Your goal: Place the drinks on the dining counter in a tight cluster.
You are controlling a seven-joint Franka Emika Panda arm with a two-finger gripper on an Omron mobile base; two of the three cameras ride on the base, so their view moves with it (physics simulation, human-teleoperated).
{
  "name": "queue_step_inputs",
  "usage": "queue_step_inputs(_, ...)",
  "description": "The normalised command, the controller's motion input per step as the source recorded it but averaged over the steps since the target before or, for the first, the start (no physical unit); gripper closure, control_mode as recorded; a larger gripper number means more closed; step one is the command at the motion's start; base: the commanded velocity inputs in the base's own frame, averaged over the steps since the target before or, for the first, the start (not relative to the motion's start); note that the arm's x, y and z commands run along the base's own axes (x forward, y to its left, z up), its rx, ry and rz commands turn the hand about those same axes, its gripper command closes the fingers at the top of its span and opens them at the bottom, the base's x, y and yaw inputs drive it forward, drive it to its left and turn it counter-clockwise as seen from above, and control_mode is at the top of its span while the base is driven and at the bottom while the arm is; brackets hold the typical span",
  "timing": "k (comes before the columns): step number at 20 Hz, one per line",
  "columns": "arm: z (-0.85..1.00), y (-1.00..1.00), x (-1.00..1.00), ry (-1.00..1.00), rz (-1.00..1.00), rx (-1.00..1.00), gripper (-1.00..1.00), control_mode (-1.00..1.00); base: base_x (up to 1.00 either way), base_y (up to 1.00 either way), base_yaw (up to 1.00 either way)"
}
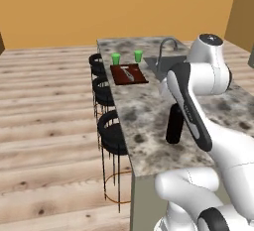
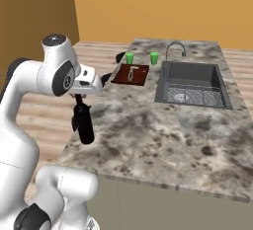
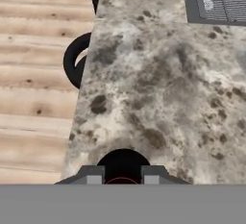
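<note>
We see the gripper clamped on the neck of the black wine bottle, which is held upright above the dining counter. We take the sink as our landmark. The bottle is well away from it, over the stool side of the counter and close to that long edge; in the hand view its round black top sits between the two finger tips with the counter's edge running up just left of it.

Between the bottle and the sink we see a broad stretch of bare marble, and bare marble also runs from the sink toward the near end of the counter. Beyond the stool-side edge there is only wooden floor, and three black stools stand tucked against that edge in a row.

The sink is a dark inset basin with a grey ribbed mat or rack lying on its floor; we cannot tell more of what it is. A curved faucet rises at the sink's far rim. Just beside the sink, on the stool side, a dark red board lies flat with a small pale object on it, too small for us to identify. Past the board, level with the faucet, two green cups stand upright and apart from each other; we cannot see whether anything is in them.
</note>
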Motion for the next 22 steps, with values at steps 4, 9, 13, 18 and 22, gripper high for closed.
queue_step_inputs(4,-0.04,-0.18,0.98,0.04,0.00,0.03,1.00,-1.00,0.00,0.00,0.00)
queue_step_inputs(9,-0.07,-0.01,0.40,0.01,0.01,0.01,1.00,-1.00,0.00,0.00,0.00)
queue_step_inputs(13,-0.18,0.00,0.25,0.00,0.00,0.00,1.00,-1.00,0.00,0.00,0.00)
queue_step_inputs(18,-0.58,0.00,0.11,0.00,0.00,0.00,1.00,-1.00,0.00,0.00,0.00)
queue_step_inputs(22,-0.39,0.00,0.03,0.00,0.00,0.00,1.00,-1.00,0.00,0.00,0.00)
